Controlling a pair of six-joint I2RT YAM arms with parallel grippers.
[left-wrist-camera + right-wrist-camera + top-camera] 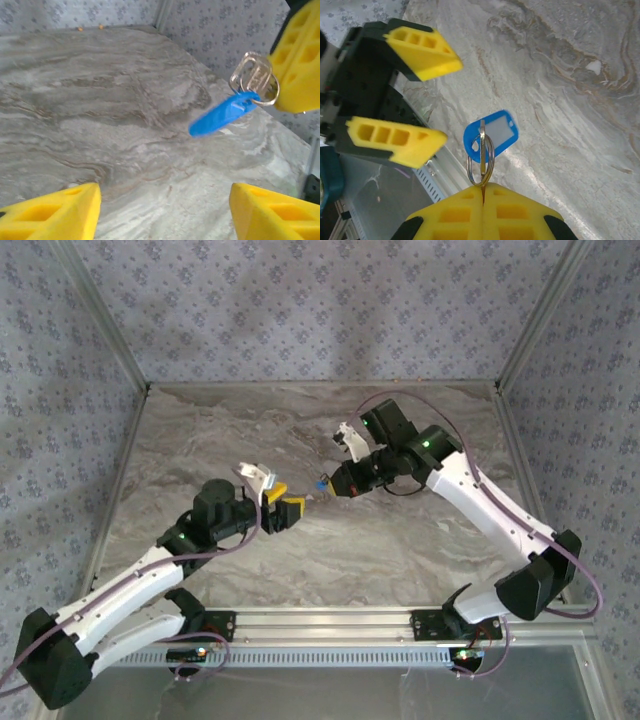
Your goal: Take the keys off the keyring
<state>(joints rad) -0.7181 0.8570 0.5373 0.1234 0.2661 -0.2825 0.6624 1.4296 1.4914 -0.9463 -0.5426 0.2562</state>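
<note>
My right gripper (483, 187) is shut on the small bunch of keys (320, 483) and holds it above the table's middle. A silver key (481, 145) stands edge-on in the steel keyring (480, 167), and both reach the seam between the yellow pads. A bright-blue tag (496, 131) hangs from the ring. In the left wrist view the key (254, 74), the keyring (264, 95) and the tag (222, 115) hang off the right gripper's pad (300, 65) at the upper right. My left gripper (165, 200) stands open just left of the bunch, apart from it, with nothing between its pads (417, 137).
The grey marbled tabletop (300, 430) lies under both arms, walled by patterned panels (300, 300) at the back and sides. An aluminium rail (320, 625) carries the arm bases along the near edge. A small white speck (593, 66) lies on the table.
</note>
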